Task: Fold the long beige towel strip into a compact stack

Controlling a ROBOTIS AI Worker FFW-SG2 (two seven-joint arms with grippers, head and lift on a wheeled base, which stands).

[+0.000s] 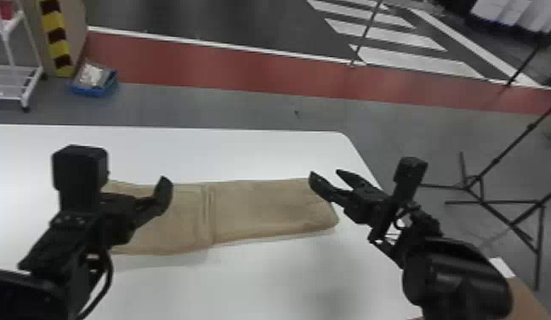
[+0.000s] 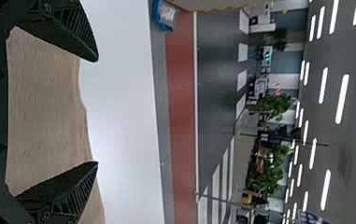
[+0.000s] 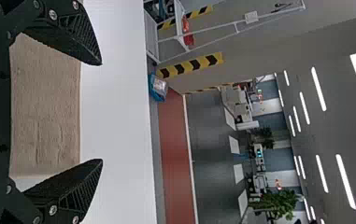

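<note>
Towel strip (image 1: 266, 212) flat on the table (image 1: 245, 149), long axis left-right — right tool (image 3: 102, 112) spread wide, empty, nearer the right end; left tool (image 2: 96, 112) also wide, empty, at the left part — likely next: right end folded inward.

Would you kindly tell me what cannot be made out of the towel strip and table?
- Head view: the towel strip's left end, behind the left arm and tool.
- Head view: its far right corner, behind the right tool.
- Head view: the table's left side, beyond the edge.
</note>
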